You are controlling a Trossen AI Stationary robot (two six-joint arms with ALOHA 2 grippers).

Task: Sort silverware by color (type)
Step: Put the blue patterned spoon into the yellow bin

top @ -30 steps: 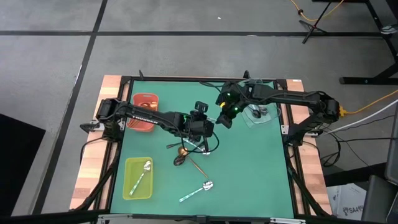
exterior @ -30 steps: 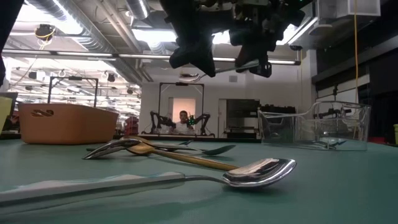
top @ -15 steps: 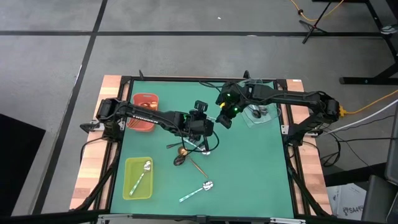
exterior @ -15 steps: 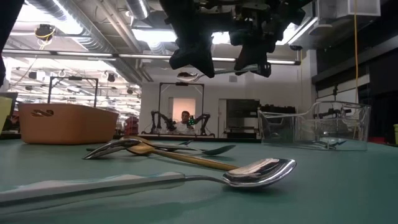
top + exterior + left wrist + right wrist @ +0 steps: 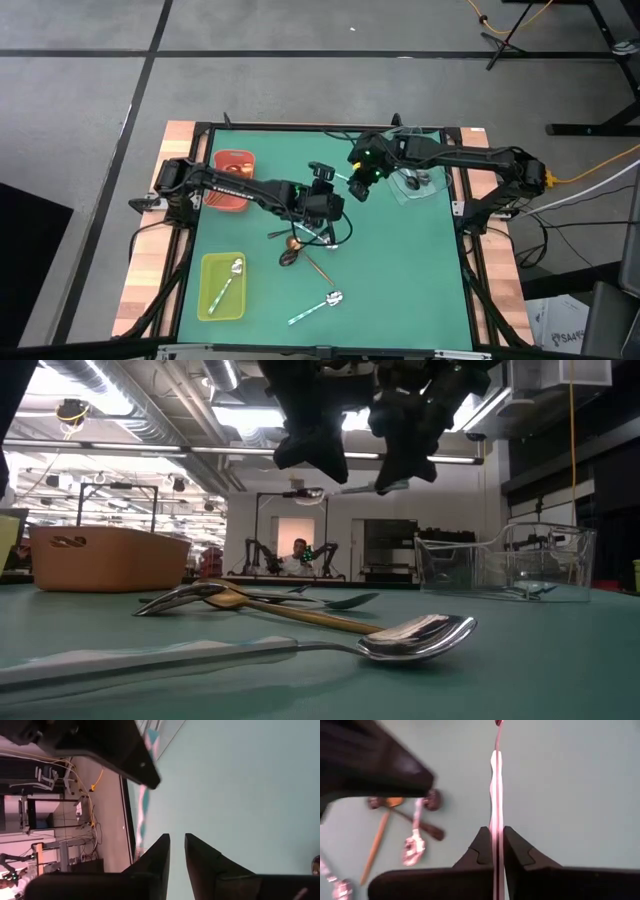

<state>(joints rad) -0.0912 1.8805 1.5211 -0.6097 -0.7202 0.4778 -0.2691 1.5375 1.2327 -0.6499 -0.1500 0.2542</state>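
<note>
My right gripper (image 5: 495, 831) is shut on a pale-handled spoon (image 5: 340, 489) held above the table's middle. The bowl (image 5: 305, 492) points toward the table's left. My left gripper (image 5: 177, 837) hangs just beside it (image 5: 332, 200), with a narrow gap between its fingers and nothing in it. Below on the green mat lie copper and dark spoons in a heap (image 5: 300, 245), and a mint-handled spoon (image 5: 318, 308) lies near the front edge. My right gripper pinches the spoon's handle (image 5: 496, 820) between its two fingers. The handle runs straight out along the fingers, which slant down from the table's right. The spoon is lifted clear of the table and lies almost level, its bowl the far end.
A red tray (image 5: 233, 180) stands at the back left. At the front left a yellow-green tray (image 5: 213, 300) holds a mint-handled spoon. A clear tray (image 5: 432, 190) at the back right holds dark spoons. Bare mat lies to the front right.
My right gripper has tipped at the wrist while staying in place. The spoon it holds has swung from slanting to almost level, and its bowl now sits a little lower, below my left gripper.
</note>
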